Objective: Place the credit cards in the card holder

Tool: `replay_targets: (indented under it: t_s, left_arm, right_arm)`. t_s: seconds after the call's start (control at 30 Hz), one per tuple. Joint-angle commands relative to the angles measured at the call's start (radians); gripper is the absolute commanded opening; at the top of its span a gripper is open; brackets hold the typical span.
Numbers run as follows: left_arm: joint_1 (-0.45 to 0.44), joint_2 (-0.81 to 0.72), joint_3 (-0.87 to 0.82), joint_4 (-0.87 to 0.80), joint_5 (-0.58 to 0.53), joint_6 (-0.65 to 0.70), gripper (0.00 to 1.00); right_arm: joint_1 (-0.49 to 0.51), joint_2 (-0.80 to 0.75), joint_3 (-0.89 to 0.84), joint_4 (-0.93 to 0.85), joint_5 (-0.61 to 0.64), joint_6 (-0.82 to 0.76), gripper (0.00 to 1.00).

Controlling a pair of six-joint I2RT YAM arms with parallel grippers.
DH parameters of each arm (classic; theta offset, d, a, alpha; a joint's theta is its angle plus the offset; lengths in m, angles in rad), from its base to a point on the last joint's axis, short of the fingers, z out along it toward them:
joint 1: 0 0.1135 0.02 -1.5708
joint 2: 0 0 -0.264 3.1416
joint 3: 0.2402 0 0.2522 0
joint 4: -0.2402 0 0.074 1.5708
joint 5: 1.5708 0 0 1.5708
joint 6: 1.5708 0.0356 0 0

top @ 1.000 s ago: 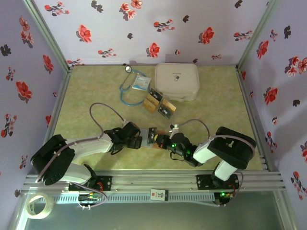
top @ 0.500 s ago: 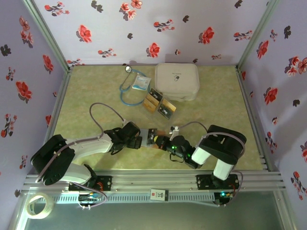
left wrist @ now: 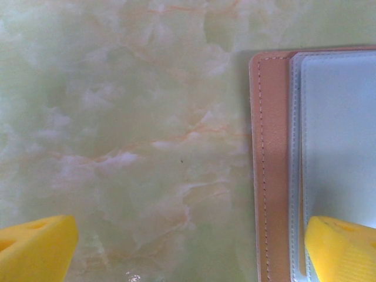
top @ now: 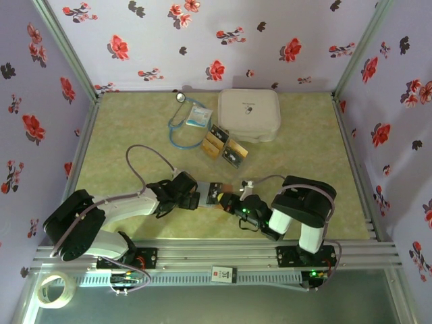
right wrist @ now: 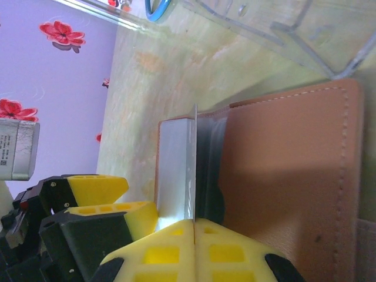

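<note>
Nearest, beyond the rail, a tape roll (top: 54, 289) lies at the near left. On the near-middle of the table (top: 135, 135) the two arms meet at the card holder (top: 214, 191), which lies open and flat. The left gripper (left wrist: 188, 251) hangs over its left edge with jaws spread wide, one yellow fingertip (left wrist: 343, 249) above the greyish pockets and the other over bare table. The right gripper (right wrist: 194, 226), at the holder's right side, has its pads pressed together on a thin black credit card. Farther back, well apart, the other credit cards (top: 225, 146) sit in a loose cluster. A stethoscope (top: 179, 128) curls just left of them, a white-blue packet (top: 198, 116) beside it, and a large white case (top: 248, 115) stands behind the cards.
</note>
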Motion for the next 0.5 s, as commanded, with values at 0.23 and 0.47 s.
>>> replay_targets:
  t_s: [0.23, 0.47]
  left_arm:
    - [0.005, 0.007, -0.026, -0.044, -0.049, -0.005, 1.0]
    - [0.005, 0.006, -0.027, -0.045, -0.048, -0.004, 1.0]
  right_arm:
    - [0.03, 0.027, -0.015, 0.016, 0.078, 0.023, 0.0]
    - [0.041, 0.043, -0.005, 0.016, 0.078, 0.027, 0.0]
